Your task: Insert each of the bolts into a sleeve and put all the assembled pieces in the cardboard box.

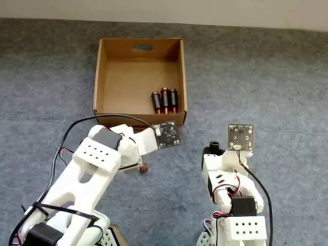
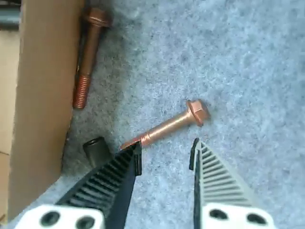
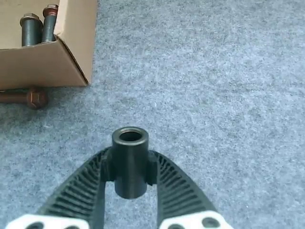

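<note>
Fingers (image 3: 90, 183) of the right claw (image 3: 129, 164) are clenched on a sleeve (image 3: 129, 143), a short dark tube, smooth-walled, with one open end showing its hollow bore. We see it held just above the carpet (image 3: 214, 86), well apart from the cardboard box (image 3: 47, 62). The left claw (image 2: 167, 150) is released, its ribbed black jaws spread, and a bolt (image 2: 167, 125) lies on the carpet just ahead of the tips. The bolt is copper-coloured with a flanged hex head and a threaded end, and that threaded end sits right by one fingertip; whether they touch, we cannot tell. A loose sleeve (image 2: 95, 149) sits beside the same finger, close to the box's outer wall. A second bolt (image 2: 88, 57), likewise copper, lies along that wall. From the high view, three assembled pieces (image 1: 164, 101) lie side by side in the near right corner of the box, dark sleeves with copper ends showing. The box is plain brown, open on top, with an oval handle cut-out in its far wall. Everything rests on mottled grey-blue carpet, and a pale strip (image 1: 205, 11) runs along its far edge.
</note>
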`<state>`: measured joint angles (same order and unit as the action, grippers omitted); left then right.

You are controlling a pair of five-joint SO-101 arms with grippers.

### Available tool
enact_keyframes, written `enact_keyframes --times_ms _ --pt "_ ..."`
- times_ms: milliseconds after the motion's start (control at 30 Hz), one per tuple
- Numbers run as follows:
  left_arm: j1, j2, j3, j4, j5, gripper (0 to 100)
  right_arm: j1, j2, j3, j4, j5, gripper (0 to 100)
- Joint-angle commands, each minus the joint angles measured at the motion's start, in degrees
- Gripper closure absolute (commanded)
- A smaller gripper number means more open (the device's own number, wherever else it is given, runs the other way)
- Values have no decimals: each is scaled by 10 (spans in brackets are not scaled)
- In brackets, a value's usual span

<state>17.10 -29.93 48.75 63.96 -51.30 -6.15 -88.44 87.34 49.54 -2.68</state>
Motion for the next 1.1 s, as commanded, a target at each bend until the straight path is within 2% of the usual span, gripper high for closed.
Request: enact_keyframes --times_ms 0,167,333,567,900,1067 --pt "-3 -13 -23 5 -30 818 7 -7 -5 -10 -5 992" --pt "-2 50 -29 2 -55 818 7 -7 -4 -10 -5 992" --pt "1 150 -85 2 -55 819 7 -7 -4 -10 -5 992" --pt "4 207 -118 -2 -55 819 7 -7 -4 -10 -5 992" --pt "36 277 -108 -77 -53 822 7 -7 -4 -10 -5 992" --pt "37 288 -107 -127 -1 819 7 -7 -4 -10 -5 992"
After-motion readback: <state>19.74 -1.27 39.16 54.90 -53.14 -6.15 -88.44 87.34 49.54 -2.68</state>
